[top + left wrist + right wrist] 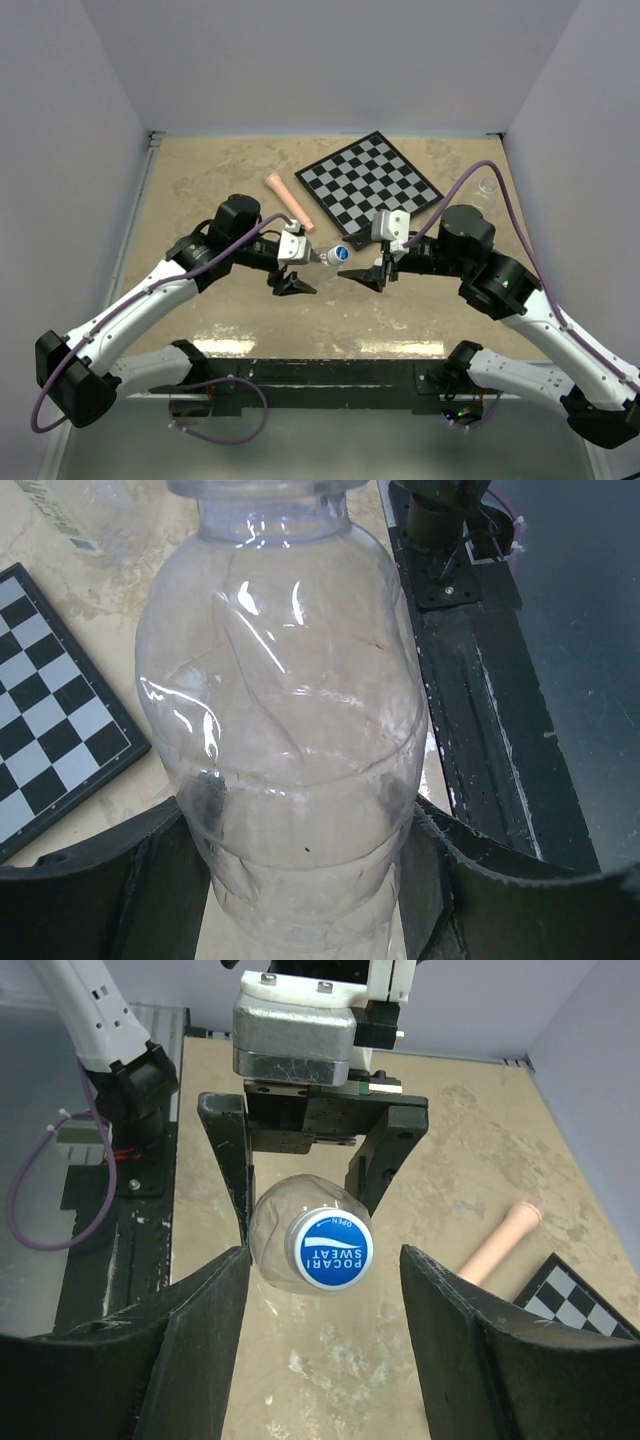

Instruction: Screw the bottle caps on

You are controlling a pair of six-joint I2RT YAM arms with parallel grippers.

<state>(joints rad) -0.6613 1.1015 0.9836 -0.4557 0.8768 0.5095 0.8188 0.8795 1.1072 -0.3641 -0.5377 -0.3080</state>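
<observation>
Two arms reach inward over the tan table (215, 170) and meet near its middle, each carrying one two-finger gripper. One clear plastic bottle (290, 730) lies horizontally in the air between them, clamped by the left gripper (300, 266), whose two dark fingers (228, 1175) press against opposite sides of the bottle's body, so those jaws are closed on it. One blue cap (331, 1250), printed in white lettering, sits on the bottle's mouth and faces the right arm; how far it is threaded on cannot be told. The right gripper (325, 1290) is lined up with that cap, its two fingers standing one on each side of it with a visible gap on both sides, so these jaws are open and touch neither cap nor bottle. Only one cap can be counted in these views. A second clear bottle (487, 186), small from the overhead view, stands alone near the right wall, well apart from both grippers; the left wrist view shows it blurred, with a strip of label on it. One pink tapered stick (290, 200) lies on the table behind the left gripper, just beside the near-left corner of one black-and-white chessboard (370, 180) that lies flat toward the back.
</observation>
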